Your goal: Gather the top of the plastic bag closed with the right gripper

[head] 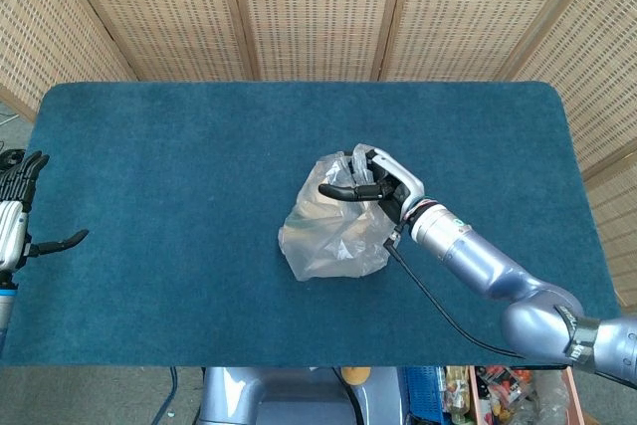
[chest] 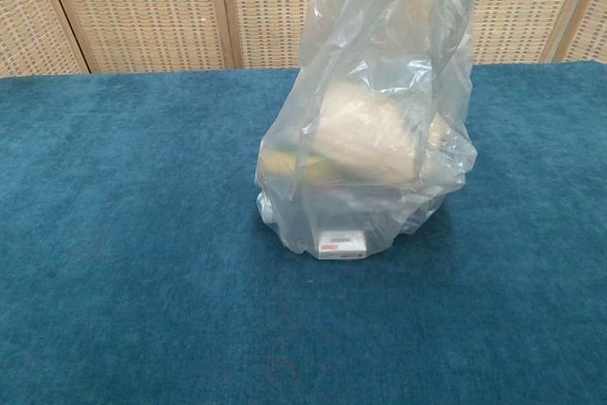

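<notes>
1. The plastic bag [head: 333, 231] stands on the worktop [head: 199, 146], a little right of centre in the head view.
2. The right robot hand [head: 376, 186] sits at the bag's top, its arm running off to the lower right of the frame.
3. The left robot hand [head: 12, 221] is at the far left edge, well apart from the bag.
4. A screen [head: 318, 7] stands behind the worktop, across the top of the frame.

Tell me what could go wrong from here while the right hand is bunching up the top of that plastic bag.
The right hand grips the thin plastic bag only at its top, so the film could slip out or tear. The tan contents sit loose inside, and the bag still touches the table; a sideways pull might tip it. The left hand is at the table edge, too far away to steady it.
</notes>
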Robot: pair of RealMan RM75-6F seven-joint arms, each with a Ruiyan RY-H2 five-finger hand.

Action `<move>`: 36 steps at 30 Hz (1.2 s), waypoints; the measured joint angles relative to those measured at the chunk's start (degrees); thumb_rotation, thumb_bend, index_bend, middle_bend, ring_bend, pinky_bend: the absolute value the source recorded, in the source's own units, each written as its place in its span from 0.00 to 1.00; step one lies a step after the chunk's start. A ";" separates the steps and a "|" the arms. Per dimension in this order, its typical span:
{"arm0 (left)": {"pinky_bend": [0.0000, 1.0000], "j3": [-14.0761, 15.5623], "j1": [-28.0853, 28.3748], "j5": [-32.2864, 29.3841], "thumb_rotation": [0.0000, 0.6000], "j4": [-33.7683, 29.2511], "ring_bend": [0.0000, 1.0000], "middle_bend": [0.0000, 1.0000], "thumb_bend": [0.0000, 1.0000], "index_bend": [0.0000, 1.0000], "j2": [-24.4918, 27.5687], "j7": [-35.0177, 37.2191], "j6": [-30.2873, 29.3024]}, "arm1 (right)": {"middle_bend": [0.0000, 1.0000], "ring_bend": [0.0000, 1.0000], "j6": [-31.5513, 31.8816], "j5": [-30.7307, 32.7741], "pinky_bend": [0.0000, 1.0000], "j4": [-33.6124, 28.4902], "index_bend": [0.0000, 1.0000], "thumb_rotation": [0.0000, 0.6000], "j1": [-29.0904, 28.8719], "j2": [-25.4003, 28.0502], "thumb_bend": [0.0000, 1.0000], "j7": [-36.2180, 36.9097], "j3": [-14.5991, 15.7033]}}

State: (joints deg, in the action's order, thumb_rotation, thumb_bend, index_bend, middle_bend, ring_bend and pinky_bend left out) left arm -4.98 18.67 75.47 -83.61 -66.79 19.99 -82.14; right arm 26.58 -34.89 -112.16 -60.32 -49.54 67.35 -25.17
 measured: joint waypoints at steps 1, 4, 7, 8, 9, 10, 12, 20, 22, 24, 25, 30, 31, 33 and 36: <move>0.00 0.03 -0.21 -0.12 1.00 0.01 0.00 0.00 0.12 0.00 -0.17 0.03 -0.04 | 0.69 0.53 -0.36 0.66 0.80 -0.01 0.63 1.00 -0.26 0.14 0.01 -0.27 -0.08; 0.00 0.07 -0.74 -0.40 1.00 0.32 0.00 0.00 0.12 0.00 -0.83 0.05 0.07 | 0.69 0.53 -1.47 3.03 0.79 0.16 0.62 1.00 -1.55 0.62 0.03 -1.30 -0.09; 0.00 -0.18 -0.97 -0.32 1.00 1.32 0.00 0.00 0.13 0.00 -1.60 0.38 0.55 | 0.69 0.53 -1.78 6.57 0.79 0.38 0.61 1.00 -3.57 0.97 0.07 -2.86 0.29; 0.00 -0.29 -1.04 -0.17 1.00 1.74 0.00 0.00 0.13 0.00 -1.86 0.67 0.78 | 0.69 0.53 -1.69 8.33 0.79 0.43 0.61 1.00 -4.54 1.05 0.08 -3.57 0.47; 0.00 -0.37 -1.08 -0.03 1.00 2.07 0.00 0.00 0.13 0.00 -2.06 0.81 0.92 | 0.69 0.53 -1.52 9.76 0.80 0.43 0.62 1.00 -5.31 1.10 0.09 -4.11 0.62; 0.00 -0.46 -1.11 0.13 1.00 2.35 0.00 0.00 0.13 0.00 -2.24 0.94 1.06 | 0.69 0.53 -1.34 11.22 0.82 0.42 0.63 1.00 -6.07 1.16 0.12 -4.66 0.77; 0.00 -0.66 -1.18 0.44 1.00 2.78 0.00 0.00 0.13 0.00 -2.48 1.18 1.37 | 0.69 0.54 -0.81 14.49 0.89 0.31 0.65 1.00 -7.82 1.27 0.24 -6.05 1.10; 0.00 -1.39 -1.28 1.01 1.00 3.79 0.00 0.00 0.14 0.00 -2.91 1.65 2.42 | 0.74 0.58 -1.73 18.19 0.96 0.19 0.79 1.00 -12.15 1.57 0.71 -14.68 3.67; 0.00 -1.62 -1.30 0.98 1.00 4.07 0.00 0.00 0.14 0.00 -3.02 1.80 2.75 | 0.74 0.59 -1.93 18.61 0.96 0.53 0.82 1.00 -12.78 1.32 0.74 -16.31 4.42; 0.00 -1.85 -1.37 0.98 1.00 4.32 0.00 0.00 0.14 0.00 -3.14 2.05 3.03 | 0.74 0.59 -1.82 19.04 0.97 0.91 0.83 1.00 -13.28 0.92 0.75 -17.99 5.05; 0.00 -1.93 -1.39 0.99 1.00 4.40 0.00 0.00 0.14 0.00 -3.18 2.10 3.14 | 0.74 0.59 -1.75 19.26 0.97 1.06 0.83 1.00 -13.44 0.74 0.75 -18.58 5.25; 0.00 -2.29 -1.29 1.34 1.00 4.83 0.00 0.00 0.14 0.00 -3.54 2.22 4.05 | 0.75 0.59 -0.52 20.39 0.97 1.58 0.86 1.00 -13.70 -0.20 0.77 -20.87 5.90; 0.00 -2.38 -1.30 1.39 1.00 4.89 0.00 0.00 0.14 0.00 -3.61 2.27 4.12 | 0.75 0.60 -0.52 20.47 0.97 1.64 0.86 1.00 -13.73 -0.33 0.77 -21.42 6.01; 0.00 -2.55 -1.36 1.43 1.00 5.01 0.00 0.00 0.14 0.00 -3.68 2.40 4.25 | 0.77 0.63 -0.74 21.34 0.98 1.82 0.89 1.00 -13.74 -0.56 0.78 -22.01 6.08; 0.00 -2.83 -1.49 1.37 1.00 5.13 0.00 0.00 0.14 0.00 -3.72 2.51 4.46 | 0.84 0.72 -2.20 21.98 1.00 2.27 0.96 1.00 -13.68 -0.65 0.80 -22.79 6.15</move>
State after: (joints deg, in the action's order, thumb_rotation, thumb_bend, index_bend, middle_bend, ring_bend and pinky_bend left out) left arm -7.81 17.18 76.84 -78.48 -70.50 22.50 -77.68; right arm 24.38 -12.91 -109.89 -74.00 -50.19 44.56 -19.03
